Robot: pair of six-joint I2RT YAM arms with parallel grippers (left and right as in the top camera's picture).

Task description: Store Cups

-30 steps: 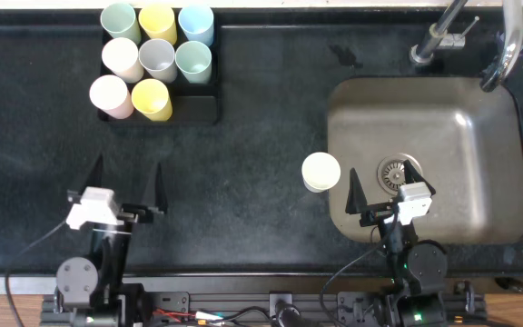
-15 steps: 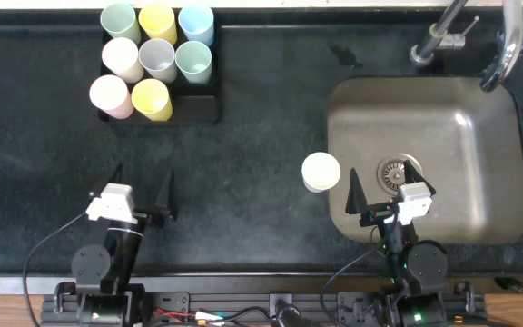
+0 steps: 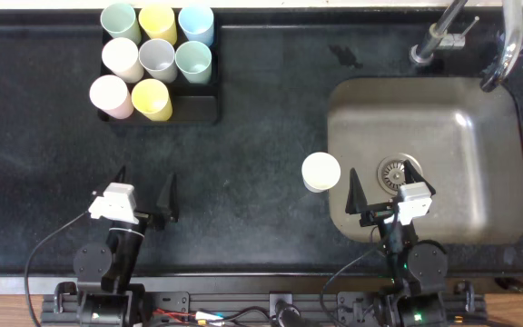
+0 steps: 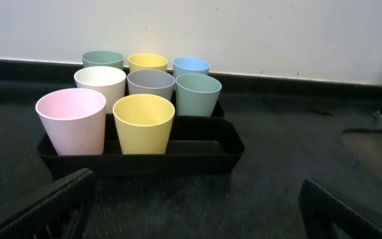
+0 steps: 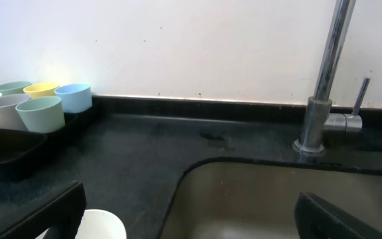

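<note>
Since one second ago, the left gripper [image 3: 144, 173] has shifted a little toward the middle and nearer to its base; its fingers are spread wide and hold nothing. On the dark speckled stone counter [image 3: 261, 136], beside the steel sink [image 3: 461, 136], the black rectangular plastic tray [image 3: 202, 109] holds eight pastel plastic cups [image 4: 143, 119]. The round white plastic cup [image 3: 320, 172] stands just beside the sink's rim, well apart from the tray. The right gripper [image 3: 382, 173], also wide and empty, is near this cup.

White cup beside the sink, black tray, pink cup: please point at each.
white cup [image 3: 320, 171], top view, its middle
black tray [image 4: 178, 162], left wrist view, front wall
pink cup [image 4: 71, 129], left wrist view, outer side
</note>
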